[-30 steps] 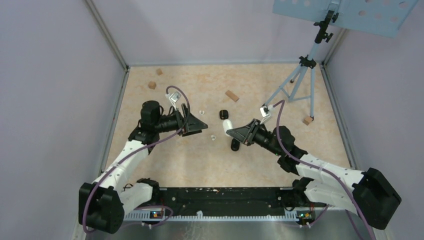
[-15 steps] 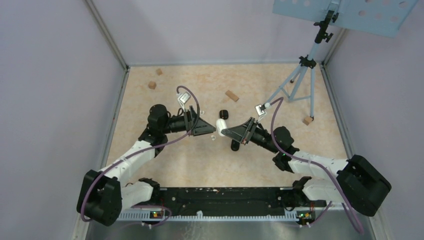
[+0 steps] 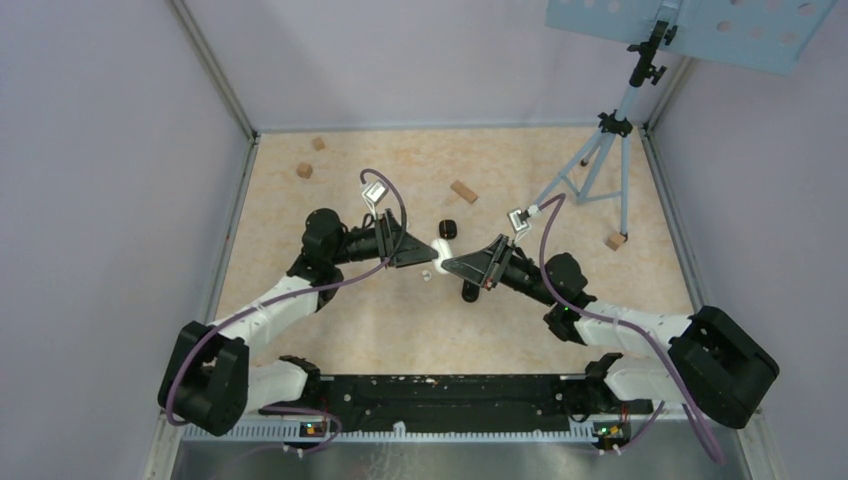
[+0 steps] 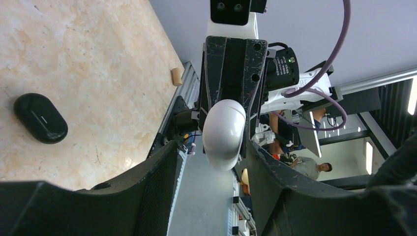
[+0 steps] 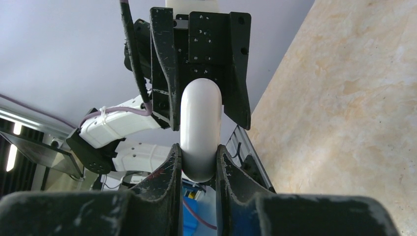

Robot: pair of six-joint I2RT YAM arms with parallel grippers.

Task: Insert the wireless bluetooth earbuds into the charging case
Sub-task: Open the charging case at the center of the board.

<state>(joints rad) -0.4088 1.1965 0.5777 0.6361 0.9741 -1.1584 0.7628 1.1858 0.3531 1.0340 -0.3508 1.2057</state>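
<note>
My right gripper (image 3: 450,263) is shut on a white oval charging case (image 3: 439,247) and holds it above the table's middle. In the right wrist view the case (image 5: 199,130) stands clamped between my right gripper's (image 5: 199,150) fingers. My left gripper (image 3: 426,257) is open and faces the right one, tips almost meeting. In the left wrist view the case (image 4: 223,132) sits between my left gripper's (image 4: 212,152) spread fingers, apart from both. One tiny white earbud (image 3: 425,274) lies on the table just below the grippers. The other earbud partly shows just behind my left gripper.
Two black cases lie near the grippers, one behind (image 3: 448,229) and one in front (image 3: 470,291); one also shows in the left wrist view (image 4: 40,118). Wooden blocks (image 3: 463,191) (image 3: 304,170) (image 3: 615,240) lie scattered. A blue tripod (image 3: 600,150) stands at the back right.
My left gripper has moved right up to the white case and now straddles it. My right gripper has shifted slightly left, still holding the case.
</note>
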